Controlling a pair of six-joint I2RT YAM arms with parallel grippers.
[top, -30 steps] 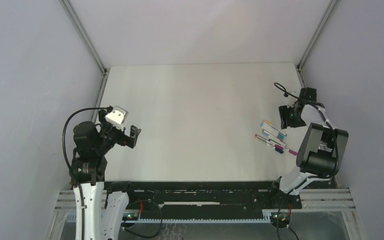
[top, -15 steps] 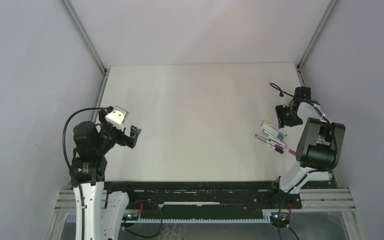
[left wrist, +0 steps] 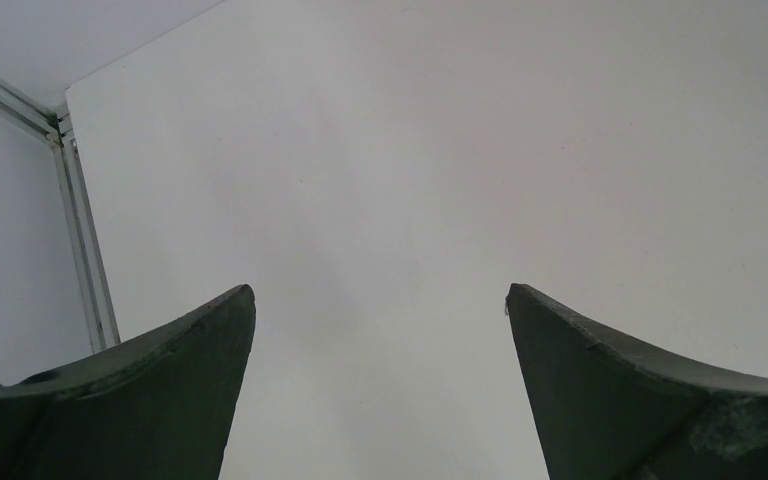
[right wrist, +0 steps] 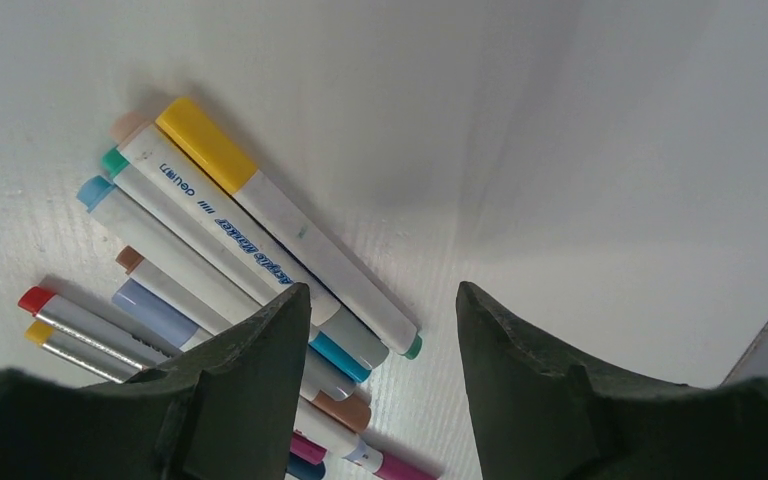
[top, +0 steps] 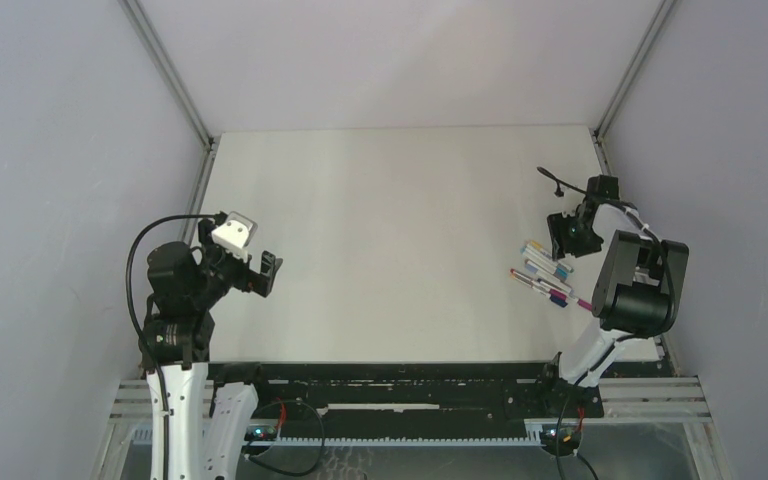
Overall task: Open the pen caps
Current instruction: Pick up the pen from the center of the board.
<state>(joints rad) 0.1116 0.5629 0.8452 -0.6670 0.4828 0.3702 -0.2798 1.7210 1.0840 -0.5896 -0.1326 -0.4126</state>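
Pens (top: 545,273): cluster of white-barrelled markers lying side by side on table (top: 390,220), right side, near edge.
Pen caps (right wrist: 205,145): yellow one seated on its barrel; other coloured ends beside it, also on barrels.
Right gripper (top: 570,238): above far end of cluster, jaws partly apart, nothing between them.
Left gripper (top: 265,272): left side, well apart from pens, jaws wide, empty.

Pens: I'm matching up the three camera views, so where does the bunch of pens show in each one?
Top external: pens lie on the table's right side, just nearer than the right gripper.
Left wrist: not in it.
Right wrist: pens fill the left half, side by side.
Shared landmark: the right gripper, open, right at the pens in both views.
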